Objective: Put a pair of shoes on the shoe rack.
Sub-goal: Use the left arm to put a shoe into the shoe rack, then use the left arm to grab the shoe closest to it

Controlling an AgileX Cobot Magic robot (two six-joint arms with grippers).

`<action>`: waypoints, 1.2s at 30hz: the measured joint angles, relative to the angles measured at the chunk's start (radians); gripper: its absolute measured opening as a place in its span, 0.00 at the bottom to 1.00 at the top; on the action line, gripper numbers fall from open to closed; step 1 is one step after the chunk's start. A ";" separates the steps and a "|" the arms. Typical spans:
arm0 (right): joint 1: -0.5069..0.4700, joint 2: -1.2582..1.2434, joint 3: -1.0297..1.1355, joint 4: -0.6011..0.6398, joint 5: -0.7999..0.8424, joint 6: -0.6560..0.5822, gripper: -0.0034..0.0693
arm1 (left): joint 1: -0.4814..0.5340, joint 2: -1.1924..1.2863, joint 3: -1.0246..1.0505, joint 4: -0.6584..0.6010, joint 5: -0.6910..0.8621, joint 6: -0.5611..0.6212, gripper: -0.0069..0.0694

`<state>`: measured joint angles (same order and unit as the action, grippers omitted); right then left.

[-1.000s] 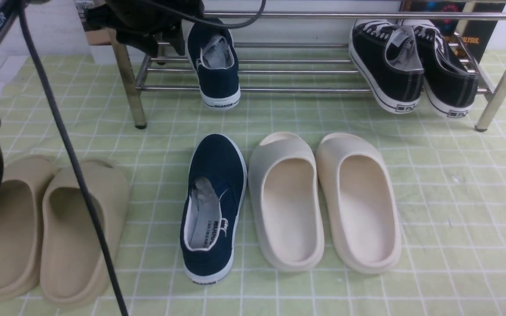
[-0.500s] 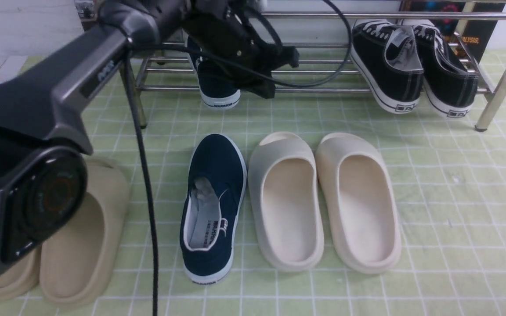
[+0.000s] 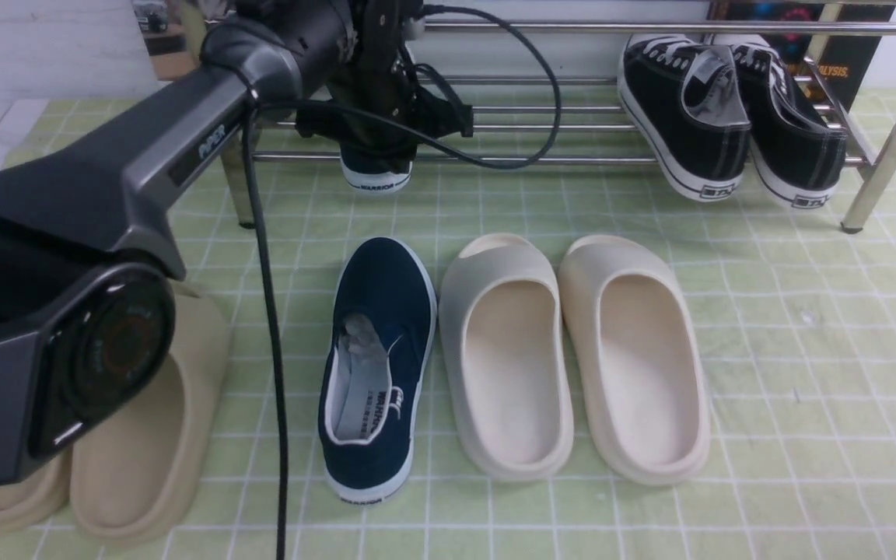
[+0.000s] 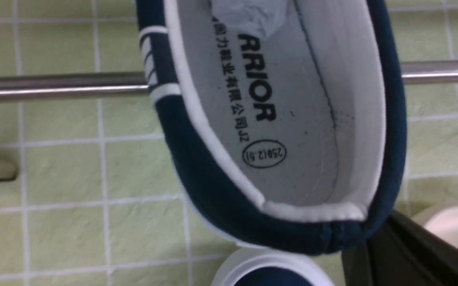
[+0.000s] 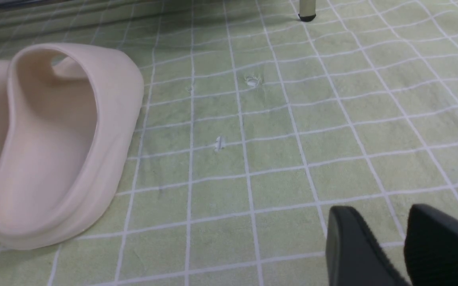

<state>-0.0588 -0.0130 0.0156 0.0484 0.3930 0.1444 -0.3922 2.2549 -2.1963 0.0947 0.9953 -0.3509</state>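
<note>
One navy shoe [image 3: 378, 365] lies on the green mat, toe toward the shoe rack [image 3: 572, 159]. The other navy shoe [image 3: 374, 177] leans on the rack's lower bars, heel down, mostly hidden behind my left arm. My left gripper [image 3: 383, 152] hangs right over that shoe's heel and is shut. In the left wrist view the shoe's white lining [image 4: 284, 119] fills the middle of the frame, a rack bar [image 4: 54, 85] runs behind it, and one dark finger [image 4: 392, 254] sits beside the heel. My right gripper [image 5: 380, 216] hovers low over bare mat, open and empty.
A pair of black lace-up sneakers [image 3: 720, 117] leans on the rack's right end. Cream slides [image 3: 572, 358] lie right of the floor shoe, both of them well left of the right gripper [image 5: 62, 139]. Beige slides [image 3: 137, 435] lie at the left, partly behind my arm. A rack leg [image 5: 307, 10] stands farther off.
My left arm swung from the rack's left end to over the navy shoe on the rack, and its jaws closed. The shoe's heel shifted slightly left.
</note>
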 joint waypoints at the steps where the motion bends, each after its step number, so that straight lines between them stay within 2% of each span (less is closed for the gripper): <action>1: 0.000 0.000 0.000 0.000 0.000 0.000 0.38 | 0.004 -0.008 0.000 0.001 0.021 0.008 0.07; 9: 0.000 0.000 0.000 0.000 0.000 0.000 0.38 | 0.061 -0.089 -0.010 -0.037 0.157 0.091 0.07; 12: 0.000 0.000 0.000 0.000 0.000 0.000 0.38 | 0.063 -0.107 -0.010 -0.123 0.230 0.174 0.07; 16: 0.000 0.000 0.000 0.000 0.000 0.000 0.38 | 0.060 -0.181 0.025 -0.244 0.247 0.312 0.07; 18: 0.000 0.000 0.000 0.000 0.000 0.000 0.38 | 0.058 -0.265 0.078 -0.260 0.247 0.329 0.07; 21: 0.000 0.000 0.000 0.000 0.000 0.000 0.38 | 0.058 -0.372 0.187 -0.251 0.246 0.315 0.07; 23: 0.000 0.000 0.000 0.000 0.000 0.000 0.38 | 0.058 -0.520 0.396 -0.243 0.225 0.280 0.07; 27: 0.000 0.000 0.000 0.000 0.000 0.000 0.38 | 0.058 -0.620 0.703 -0.251 0.045 0.188 0.07; 31: 0.000 0.000 0.000 0.000 0.000 0.000 0.38 | 0.058 -0.609 0.920 -0.270 -0.121 0.104 0.08; 33: 0.000 0.000 0.000 0.000 0.000 0.000 0.38 | 0.058 -0.598 0.973 -0.280 -0.166 0.094 0.12; 36: 0.000 0.000 0.000 0.000 0.000 0.000 0.38 | 0.058 -0.582 1.005 -0.303 -0.191 0.093 0.28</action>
<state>-0.0588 -0.0130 0.0156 0.0484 0.3930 0.1444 -0.3344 1.6728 -1.1910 -0.2078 0.8044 -0.2584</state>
